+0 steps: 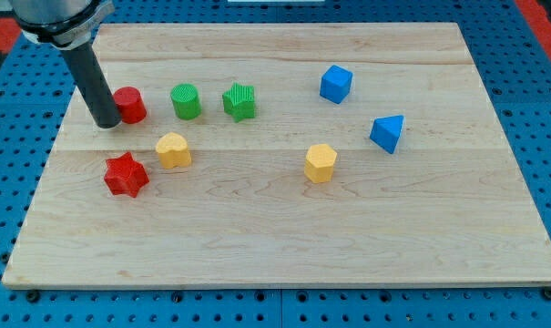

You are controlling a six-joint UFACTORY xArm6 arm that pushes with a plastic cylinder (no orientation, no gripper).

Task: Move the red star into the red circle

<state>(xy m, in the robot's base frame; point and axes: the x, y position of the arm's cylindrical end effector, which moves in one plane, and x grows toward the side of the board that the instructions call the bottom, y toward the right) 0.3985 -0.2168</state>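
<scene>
The red star (126, 175) lies on the wooden board at the view's left. The red circle (130, 105), a short red cylinder, stands above it, toward the view's top. My tip (106, 123) rests on the board right at the red circle's left side, touching or nearly touching it. The tip is above and slightly left of the red star, about a block's width away from it.
A green cylinder (186, 101) and a green star (240, 101) stand right of the red circle. A yellow block (173, 150) lies right of the red star. A yellow hexagon (320, 163), a blue cube (335, 84) and a blue wedge (388, 133) lie at the view's right.
</scene>
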